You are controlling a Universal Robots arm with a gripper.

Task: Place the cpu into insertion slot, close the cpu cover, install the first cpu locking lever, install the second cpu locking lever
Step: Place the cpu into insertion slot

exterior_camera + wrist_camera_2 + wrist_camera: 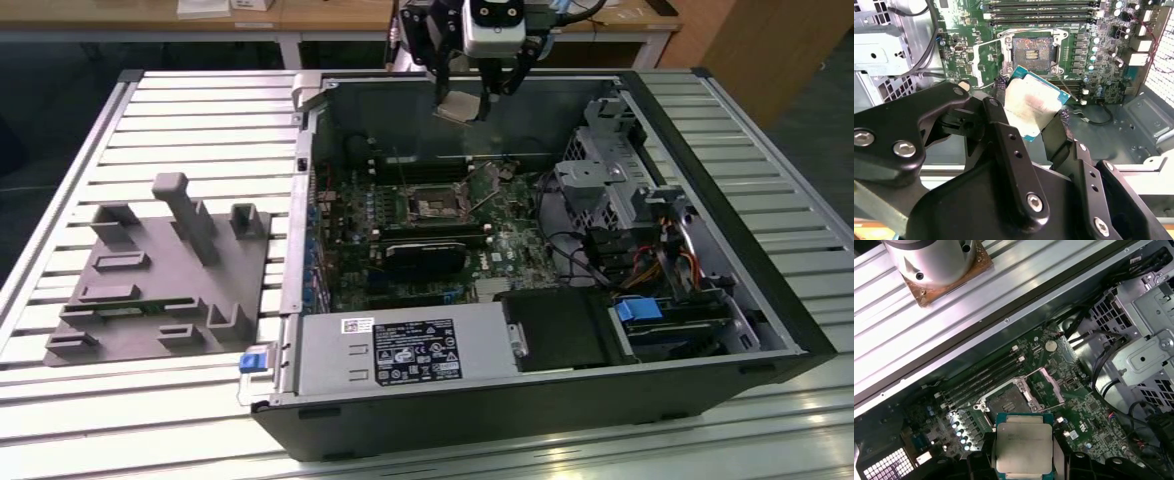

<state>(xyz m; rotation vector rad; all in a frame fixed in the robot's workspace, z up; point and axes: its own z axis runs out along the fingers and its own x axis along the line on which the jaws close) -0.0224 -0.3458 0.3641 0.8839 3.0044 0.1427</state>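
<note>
My gripper is shut on the cpu, a flat silver-grey square chip with a green edge. I hold it tilted in the air above the open computer case. In both wrist views the black fingers clamp the cpu by two opposite edges. Below it on the green board lies the insertion slot, bare and uncovered. The cpu cover is swung open beside the slot. A thin locking lever stands raised at the socket's edge.
Memory slots run beside the socket. A black module, the power supply and a metal drive cage with cables fill the case. A grey moulded fixture lies on the slatted table at the exterior view's left.
</note>
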